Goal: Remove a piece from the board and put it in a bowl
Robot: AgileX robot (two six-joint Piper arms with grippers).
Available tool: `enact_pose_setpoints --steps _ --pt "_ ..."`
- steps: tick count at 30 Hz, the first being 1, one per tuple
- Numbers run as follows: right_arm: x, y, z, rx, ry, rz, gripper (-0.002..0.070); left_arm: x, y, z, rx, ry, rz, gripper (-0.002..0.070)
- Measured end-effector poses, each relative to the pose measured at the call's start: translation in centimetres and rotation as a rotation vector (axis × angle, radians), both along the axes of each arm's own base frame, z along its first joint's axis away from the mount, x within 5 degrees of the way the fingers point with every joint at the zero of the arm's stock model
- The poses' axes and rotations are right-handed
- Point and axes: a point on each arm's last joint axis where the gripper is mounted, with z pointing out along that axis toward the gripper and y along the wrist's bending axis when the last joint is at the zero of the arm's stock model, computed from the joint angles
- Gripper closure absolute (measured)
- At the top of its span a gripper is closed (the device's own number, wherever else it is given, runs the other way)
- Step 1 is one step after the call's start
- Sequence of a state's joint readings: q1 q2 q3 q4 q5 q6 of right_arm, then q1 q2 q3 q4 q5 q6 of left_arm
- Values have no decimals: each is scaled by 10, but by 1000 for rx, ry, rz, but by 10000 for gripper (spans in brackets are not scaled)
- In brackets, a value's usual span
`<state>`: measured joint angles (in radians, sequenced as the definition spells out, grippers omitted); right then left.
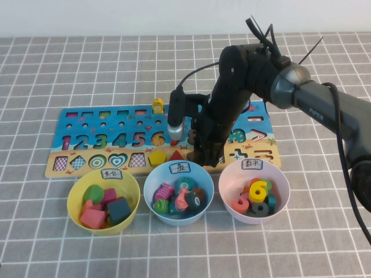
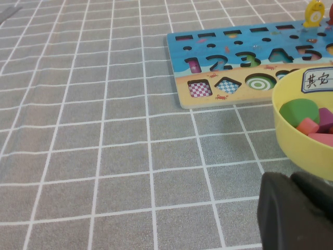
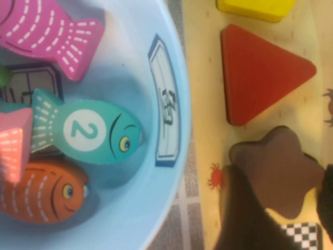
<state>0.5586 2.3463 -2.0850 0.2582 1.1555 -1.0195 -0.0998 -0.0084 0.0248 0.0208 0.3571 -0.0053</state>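
My right gripper [image 1: 207, 157] reaches down onto the sandy lower strip of the board [image 1: 116, 124], just behind the light blue bowl. In the right wrist view it [image 3: 286, 205] is partly open over the dark brown star piece [image 3: 276, 166], with a finger on each side. Part of a checkered cut-out [image 3: 301, 235] shows beneath the star. The high view hides the star behind the gripper. The yellow bowl [image 1: 72, 200] with its white label stands at the front left and holds several blocks. My left gripper [image 2: 291, 208] is shut and empty, above the cloth beside the yellow bowl [image 2: 281, 125].
A red triangle [image 3: 255, 73] and a yellow pentagon [image 3: 255, 8] sit in the board beside the star. The light blue bowl [image 1: 149, 191] holds fish pieces. The pale pink bowl [image 1: 223, 185] holds number pieces. A small yellow figure [image 1: 157, 105] stands at the board's far edge.
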Motion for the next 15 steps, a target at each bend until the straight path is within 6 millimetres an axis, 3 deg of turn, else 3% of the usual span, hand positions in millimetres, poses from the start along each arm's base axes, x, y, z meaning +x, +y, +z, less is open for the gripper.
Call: enact_pose_setpoints --steps 15 --pt "0 -4 17 -33 -7 -45 408 0 0 0 0 0 0 680"
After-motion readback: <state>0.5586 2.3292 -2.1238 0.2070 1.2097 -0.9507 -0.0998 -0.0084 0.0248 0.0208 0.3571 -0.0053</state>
